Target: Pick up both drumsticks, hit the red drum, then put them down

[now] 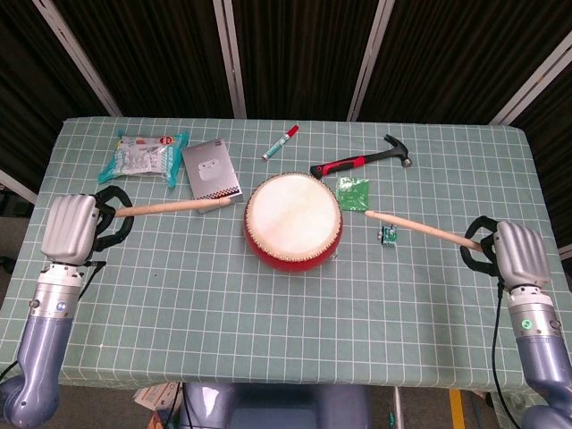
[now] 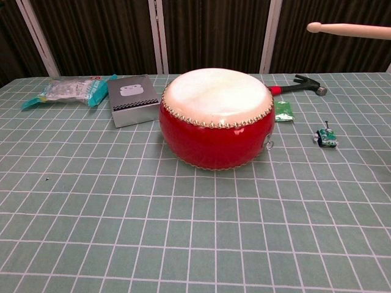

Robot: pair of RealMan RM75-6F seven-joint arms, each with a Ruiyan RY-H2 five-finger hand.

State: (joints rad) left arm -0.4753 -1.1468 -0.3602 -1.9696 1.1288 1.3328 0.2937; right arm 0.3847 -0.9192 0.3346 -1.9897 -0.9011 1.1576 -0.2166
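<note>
The red drum (image 1: 293, 222) with its cream skin sits mid-table, large in the chest view as well, drum (image 2: 216, 117). My left hand (image 1: 71, 229) at the left edge grips a wooden drumstick (image 1: 172, 206) whose tip reaches toward the drum's left rim, held in the air. My right hand (image 1: 517, 252) at the right edge grips the other drumstick (image 1: 420, 230), its tip near the drum's right side. In the chest view only the right drumstick (image 2: 351, 28) shows, high at the top right; neither hand shows there.
Behind the drum lie a snack bag (image 1: 143, 156), a grey earbud box (image 1: 211, 174), a red-capped marker (image 1: 280, 142), a hammer (image 1: 361, 162) and a green packet (image 1: 353, 193). A small green toy (image 1: 389, 234) sits right of the drum under the right stick.
</note>
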